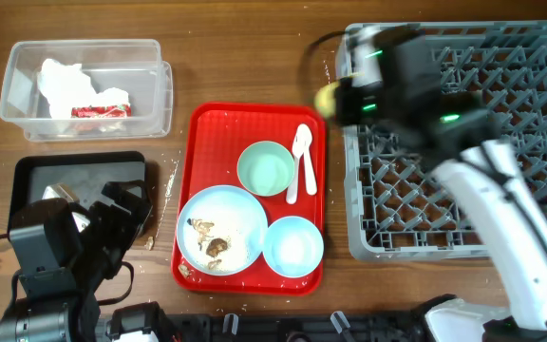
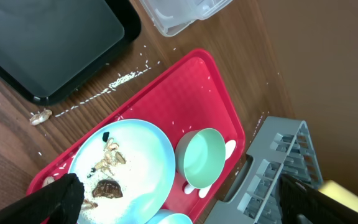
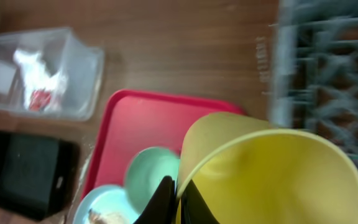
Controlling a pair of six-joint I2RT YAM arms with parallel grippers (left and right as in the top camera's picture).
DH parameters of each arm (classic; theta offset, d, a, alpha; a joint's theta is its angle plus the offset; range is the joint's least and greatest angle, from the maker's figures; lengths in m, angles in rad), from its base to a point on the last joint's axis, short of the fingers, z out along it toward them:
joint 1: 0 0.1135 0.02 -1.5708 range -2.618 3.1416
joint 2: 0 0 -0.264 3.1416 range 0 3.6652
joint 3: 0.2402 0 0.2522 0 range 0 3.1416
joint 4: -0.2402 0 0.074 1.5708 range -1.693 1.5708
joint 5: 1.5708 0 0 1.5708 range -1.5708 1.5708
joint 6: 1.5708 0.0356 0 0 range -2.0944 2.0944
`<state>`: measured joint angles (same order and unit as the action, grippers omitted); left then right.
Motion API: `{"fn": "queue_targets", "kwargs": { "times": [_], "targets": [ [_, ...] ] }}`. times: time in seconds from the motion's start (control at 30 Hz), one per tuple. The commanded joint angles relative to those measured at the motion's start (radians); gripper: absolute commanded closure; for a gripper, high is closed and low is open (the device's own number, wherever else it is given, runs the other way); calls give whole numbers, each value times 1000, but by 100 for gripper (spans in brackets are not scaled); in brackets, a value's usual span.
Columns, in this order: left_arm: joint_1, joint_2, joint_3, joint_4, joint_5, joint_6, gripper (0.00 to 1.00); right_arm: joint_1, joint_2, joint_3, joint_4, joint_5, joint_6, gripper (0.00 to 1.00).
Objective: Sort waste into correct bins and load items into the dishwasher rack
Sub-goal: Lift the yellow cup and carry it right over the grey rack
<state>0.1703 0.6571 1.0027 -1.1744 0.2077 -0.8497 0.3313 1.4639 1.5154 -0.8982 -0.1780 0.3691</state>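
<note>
Holding yellow cup [image 3: 272, 174] at edge of rack [image 1: 387, 249], rim pinched in right fingers [image 3: 166, 194]; nothing in wide-spread left fingers [image 2: 55, 196]. Already binned in clear box [image 1: 12, 90]: tissue [image 1: 60, 81], wrapper [image 1: 98, 111]. Left to do on red tray [image 1: 207, 128]: scraps [image 1: 212, 247], plate [image 1: 245, 214], dish [image 1: 265, 168], bowl [image 1: 293, 245], spoon [image 1: 302, 152].

The overhead camera looks straight down on the whole surface [image 1: 235, 57]. The left wrist camera sits lower, angled across the red tray [image 2: 185, 93] toward the grey rack [image 2: 272, 162]. The right wrist camera, close behind a yellow-green cup [image 3: 272, 180], shares that tray.
</note>
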Motion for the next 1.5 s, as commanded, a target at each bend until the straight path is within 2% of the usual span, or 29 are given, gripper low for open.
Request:
{"fn": "queue_targets", "kwargs": {
  "times": [0.0, 0.1, 0.3, 0.5, 0.77, 1.2, 1.37, 1.47],
  "targets": [
    [2, -2, 0, 3, 11, 8, 0, -213, 14, 6, -35, -304, -168, 96],
    [2, -2, 0, 3, 11, 8, 0, -406, 48, -24, -29, -547, -270, 96],
    [2, -2, 0, 3, 11, 8, 0, -607, 191, -36, -25, -926, -429, 96],
    [2, -2, 0, 3, 11, 8, 0, -657, 363, -36, 24, -1008, -427, 96],
    [2, -2, 0, 3, 11, 8, 0, -726, 523, -36, 45, -1019, -418, 96],
    [2, -2, 0, 3, 11, 8, 0, -756, 543, -36, 22, -995, -420, 96],
    [2, -2, 0, 3, 11, 8, 0, -752, 543, -36, 3, -1127, -421, 96],
    [2, -2, 0, 3, 11, 8, 0, -740, 543, -36, -11, -1120, -422, 96]
  ]
}}
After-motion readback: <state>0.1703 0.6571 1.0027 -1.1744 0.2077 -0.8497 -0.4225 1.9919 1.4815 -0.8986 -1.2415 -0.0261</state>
